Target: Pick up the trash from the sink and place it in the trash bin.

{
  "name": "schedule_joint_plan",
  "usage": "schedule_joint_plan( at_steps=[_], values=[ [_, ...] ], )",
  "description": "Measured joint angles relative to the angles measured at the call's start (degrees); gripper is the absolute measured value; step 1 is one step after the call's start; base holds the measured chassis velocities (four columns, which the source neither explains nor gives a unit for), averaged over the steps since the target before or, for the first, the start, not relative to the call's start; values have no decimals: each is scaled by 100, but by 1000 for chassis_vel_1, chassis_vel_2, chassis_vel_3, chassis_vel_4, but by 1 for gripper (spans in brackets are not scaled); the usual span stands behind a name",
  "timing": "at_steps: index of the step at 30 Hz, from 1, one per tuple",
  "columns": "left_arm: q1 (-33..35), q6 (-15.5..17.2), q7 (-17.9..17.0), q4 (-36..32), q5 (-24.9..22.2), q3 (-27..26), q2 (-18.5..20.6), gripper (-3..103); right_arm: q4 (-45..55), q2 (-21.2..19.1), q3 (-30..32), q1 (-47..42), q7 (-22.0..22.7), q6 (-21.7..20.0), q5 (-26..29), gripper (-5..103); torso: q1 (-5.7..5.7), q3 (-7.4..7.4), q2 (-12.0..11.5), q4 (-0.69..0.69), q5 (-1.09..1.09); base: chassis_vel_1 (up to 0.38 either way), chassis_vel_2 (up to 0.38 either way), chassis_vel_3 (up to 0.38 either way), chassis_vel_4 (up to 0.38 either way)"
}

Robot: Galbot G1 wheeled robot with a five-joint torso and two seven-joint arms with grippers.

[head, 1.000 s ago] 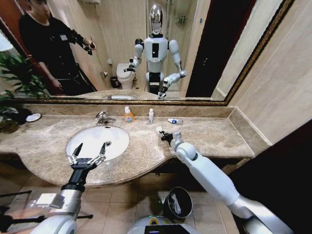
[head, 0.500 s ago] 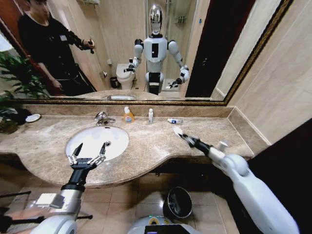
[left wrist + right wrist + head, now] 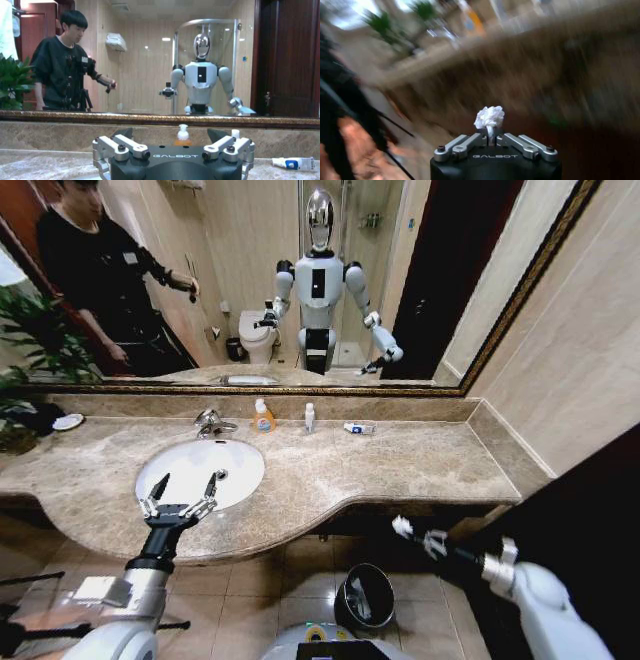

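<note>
Two arms are out, well apart. Off the front edge of the countertop (image 3: 400, 470), below its level and over open floor, the right gripper (image 3: 412, 535) has its jaws pinched tight on a crumpled white scrap (image 3: 402, 527), which sticks out past the fingertips (image 3: 489, 117). Just beside it, lower and nearer the robot's middle, the black trash bin (image 3: 364, 594) stands on the tiles with its mouth open. At the sink (image 3: 200, 470), the left gripper (image 3: 180, 498) hangs over the near rim, fingers spread wide and holding nothing.
</note>
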Motion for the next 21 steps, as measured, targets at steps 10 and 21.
schedule_joint_plan(
  at_steps=[10,21],
  values=[
    [0,0,0,0,0,1,0,100,-1407,1452,-166,222,3493,1414,-2457,5,0,0,-1,2,2,0,0,0,0],
    [0,0,0,0,0,0,0,100,-1534,1599,-238,190,4002,1227,-3097,23,1,0,-1,1,0,0,0,0,0]
  ],
)
